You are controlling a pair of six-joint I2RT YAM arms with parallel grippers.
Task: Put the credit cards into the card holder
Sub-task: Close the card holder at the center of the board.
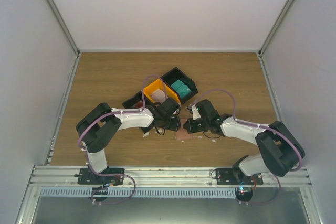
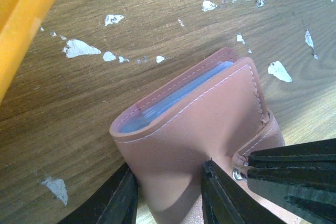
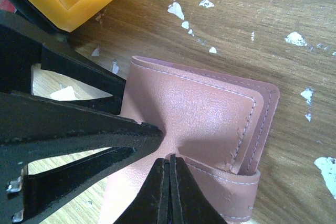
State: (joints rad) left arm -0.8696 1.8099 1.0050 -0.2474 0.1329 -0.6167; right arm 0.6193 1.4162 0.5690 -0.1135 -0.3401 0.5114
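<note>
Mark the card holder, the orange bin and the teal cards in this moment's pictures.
card holder (image 2: 205, 119): left wrist view, middle of its reddish-brown cover.
orange bin (image 1: 149, 83): top external view, its far left rim.
teal cards (image 1: 181, 87): top external view, top of the teal stack.

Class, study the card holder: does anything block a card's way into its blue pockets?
Yes. The card holder is folded shut: its cover lies over the blue pockets and a strap wraps the edge. The left tool grips it; the shut right tool touches it by the strap.
</note>
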